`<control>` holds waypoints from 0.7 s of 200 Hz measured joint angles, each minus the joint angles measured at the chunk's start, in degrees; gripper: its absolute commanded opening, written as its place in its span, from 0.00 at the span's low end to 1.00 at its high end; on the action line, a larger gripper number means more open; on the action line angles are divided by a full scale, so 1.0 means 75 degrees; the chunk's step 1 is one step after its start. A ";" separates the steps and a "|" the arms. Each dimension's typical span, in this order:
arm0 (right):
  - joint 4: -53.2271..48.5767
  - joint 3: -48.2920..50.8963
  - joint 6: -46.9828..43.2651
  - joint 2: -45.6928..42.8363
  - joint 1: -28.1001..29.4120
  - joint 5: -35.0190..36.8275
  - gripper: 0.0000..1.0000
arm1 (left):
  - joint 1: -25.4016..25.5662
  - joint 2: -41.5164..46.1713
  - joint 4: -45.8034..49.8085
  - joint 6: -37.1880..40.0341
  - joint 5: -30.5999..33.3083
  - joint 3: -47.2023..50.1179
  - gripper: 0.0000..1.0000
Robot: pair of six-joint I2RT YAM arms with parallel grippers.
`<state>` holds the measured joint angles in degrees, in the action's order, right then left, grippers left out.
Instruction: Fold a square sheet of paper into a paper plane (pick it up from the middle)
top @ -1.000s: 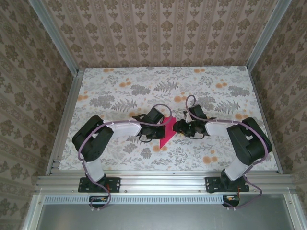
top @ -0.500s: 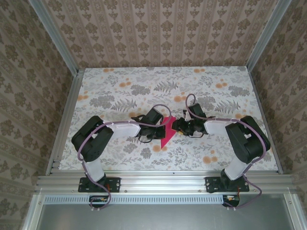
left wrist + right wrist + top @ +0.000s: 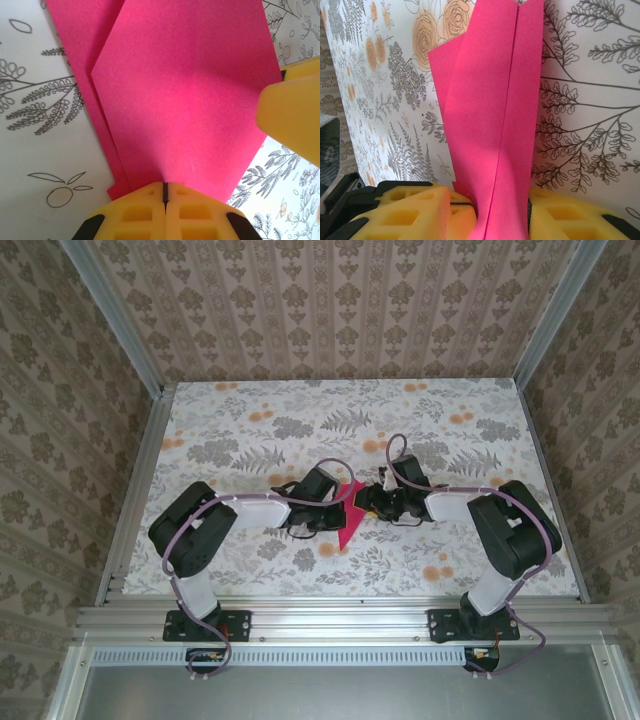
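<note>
The square sheet of paper (image 3: 346, 525) is magenta-pink and folded into a narrow shape whose point faces the near edge of the table (image 3: 240, 430). It lies mid-table between both arms. My left gripper (image 3: 164, 186) is shut, and its yellow tips meet at the paper's (image 3: 185, 90) near edge, over stacked layers. I cannot tell whether they pinch it. My right gripper (image 3: 499, 210) is part open at the paper's (image 3: 490, 115) other end, and the creased strip rises between its fingers (image 3: 560, 215). One yellow right finger (image 3: 292, 117) shows beside the sheet in the left wrist view.
The floral tablecloth covers the table, with aluminium frame rails (image 3: 135, 490) along the left, right and near sides. Patterned walls enclose the back and sides. Both arms (image 3: 240, 510) reach inward and meet close together at the centre.
The right arm has edged slightly left toward the left gripper, and the paper between them has narrowed a little. Both grippers keep their states.
</note>
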<state>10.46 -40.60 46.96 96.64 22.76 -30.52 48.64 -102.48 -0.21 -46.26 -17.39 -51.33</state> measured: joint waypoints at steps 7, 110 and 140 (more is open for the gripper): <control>0.0023 0.0012 0.0000 0.0009 0.0000 0.0000 0.41 | 0.0000 0.0000 -0.0070 -0.0035 -0.0026 0.0029 0.00; 0.0361 0.0029 -0.0003 0.0283 0.0187 -0.0198 0.30 | -0.0009 0.0044 -0.1326 -0.0554 -0.0338 0.0644 0.00; 0.0472 0.0029 -0.0006 0.0367 0.0210 -0.0256 0.28 | -0.0015 0.0073 -0.1568 -0.0664 -0.0385 0.0790 0.00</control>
<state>14.00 -40.38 46.92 99.39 24.34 -32.45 48.53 -101.93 -11.97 -51.24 -20.27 -45.41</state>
